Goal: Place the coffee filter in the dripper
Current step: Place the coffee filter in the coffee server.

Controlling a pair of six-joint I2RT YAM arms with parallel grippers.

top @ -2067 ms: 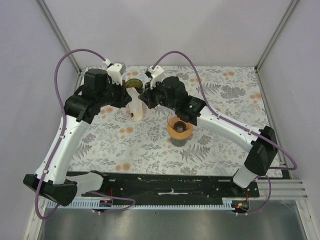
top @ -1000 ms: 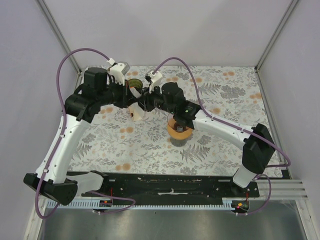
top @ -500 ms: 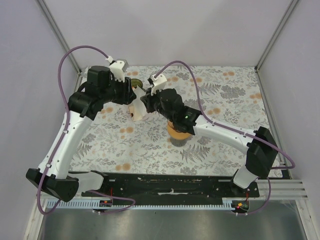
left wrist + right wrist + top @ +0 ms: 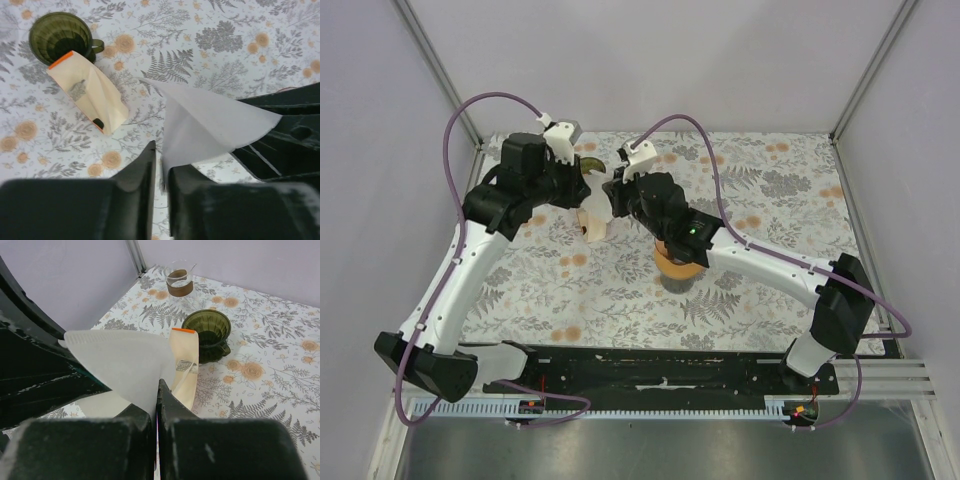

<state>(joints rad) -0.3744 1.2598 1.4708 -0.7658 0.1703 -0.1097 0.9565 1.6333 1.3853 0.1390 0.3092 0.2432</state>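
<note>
The white coffee filter hangs folded flat in the air, and my right gripper is shut on its lower corner. In the left wrist view the same filter fans out to the right. My left gripper is open, with a narrow gap that shows the table, and the filter's edge rests against its right finger. The green ribbed dripper stands empty on the table behind, also seen as dripper. In the top view both grippers meet over the back left of the table, left gripper facing right gripper.
A cream filter packet with an orange edge lies open beside the dripper. A glass server with a brown band stands near the back left corner post. An orange-brown round vessel sits under the right forearm. The table has a floral cloth.
My right gripper has closed on the filter. My left gripper, shut a second ago, has let its jaws part. Both arms have shifted slightly toward the back.
</note>
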